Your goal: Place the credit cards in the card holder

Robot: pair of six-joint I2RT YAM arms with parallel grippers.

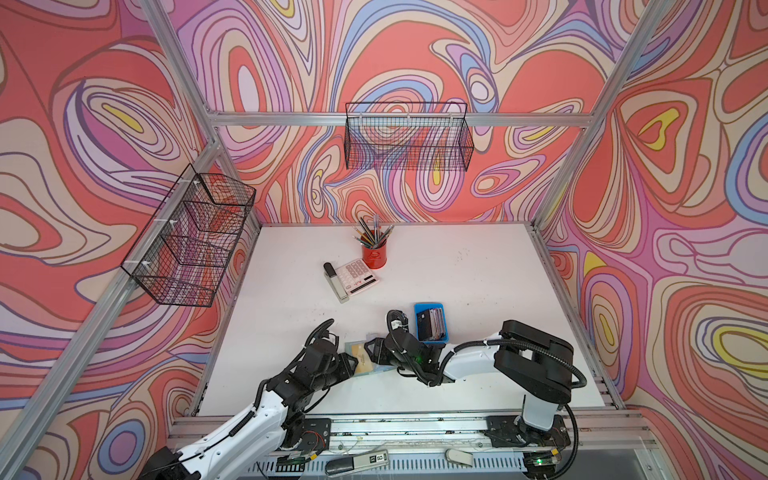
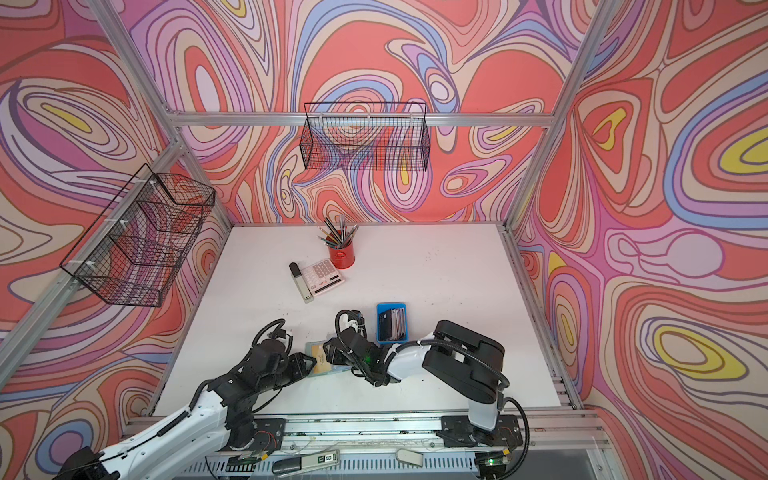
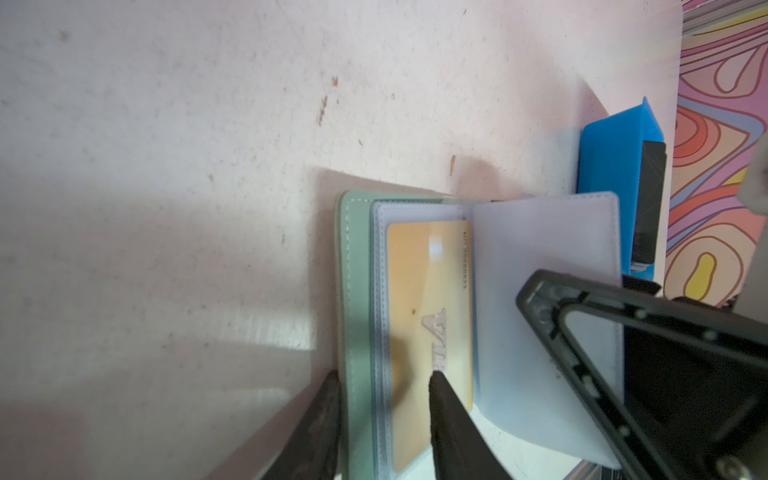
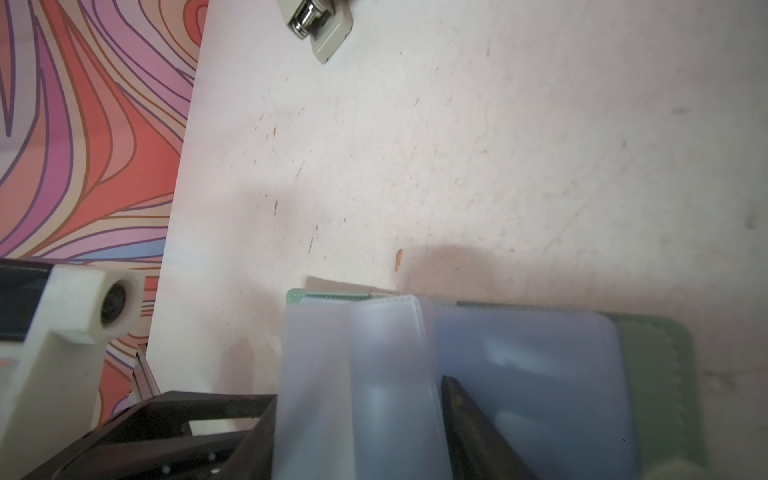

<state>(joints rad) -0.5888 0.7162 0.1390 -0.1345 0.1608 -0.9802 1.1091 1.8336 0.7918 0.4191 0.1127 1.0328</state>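
Note:
The sage-green card holder (image 1: 354, 347) lies open on the table between both grippers, with a tan credit card (image 3: 428, 299) tucked in a clear sleeve of its left half. My left gripper (image 3: 384, 382) is part open at that half, one finger under the green cover and one on the tan card. My right gripper (image 4: 370, 386) stands open around loose clear sleeves (image 4: 374, 353); one finger (image 4: 465, 415) shows and the other is hidden behind the sleeves. More credit cards (image 1: 428, 326) stand on edge in the blue tray (image 1: 430, 306) just beyond the right gripper (image 1: 374, 347).
A calculator (image 1: 357, 274) and a grey stapler (image 1: 334, 280) lie mid-table, with a red cup of pencils (image 1: 374, 253) behind them. Wire baskets hang on the back wall (image 1: 409, 137) and the left wall (image 1: 191, 241).

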